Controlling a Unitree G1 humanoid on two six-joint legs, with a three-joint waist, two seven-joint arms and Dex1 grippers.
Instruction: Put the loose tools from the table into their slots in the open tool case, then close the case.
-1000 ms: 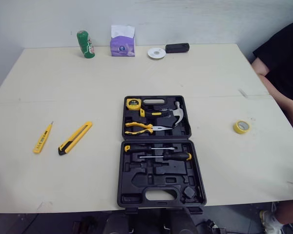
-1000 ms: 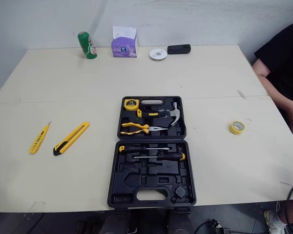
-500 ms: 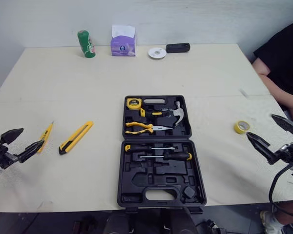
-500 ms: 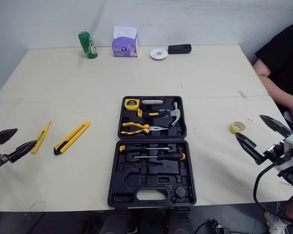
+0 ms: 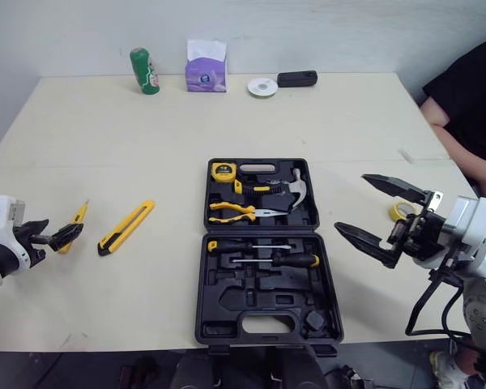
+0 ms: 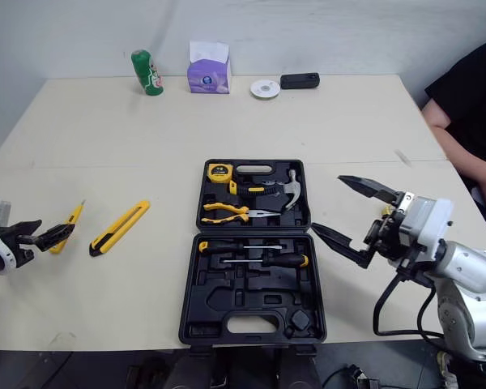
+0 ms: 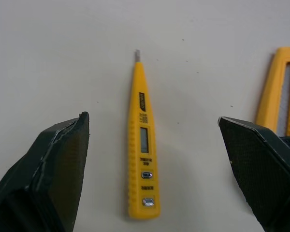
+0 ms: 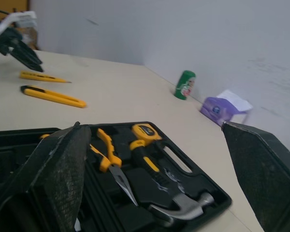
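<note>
The black tool case [image 5: 219, 284] lies open at the table's middle, holding a tape measure [image 5: 222, 171], hammer [image 5: 294, 188], pliers [image 5: 231, 212] and two screwdrivers [image 5: 263, 253]. Loose at the left lie a yellow tester pen [image 7: 142, 159] and a yellow utility knife [image 5: 126, 227]. My left gripper [image 5: 58, 235] is open just above the pen's near end, its fingers either side of it. My right gripper [image 5: 351, 203] is wide open and empty, hovering by the case's right edge. A yellow tape roll [image 5: 397, 212] peeks out behind it.
Along the far edge stand a green bottle [image 5: 143, 71], a purple tissue pack [image 5: 205, 73], a white disc [image 5: 262, 86] and a black object [image 5: 296, 79]. A person in a black shirt [image 5: 470, 105] sits at the right side.
Both arms came into view and moved inward. The left gripper has reached the tester pen; the right gripper has risen and swung left to the case's right edge, covering most of the tape roll.
</note>
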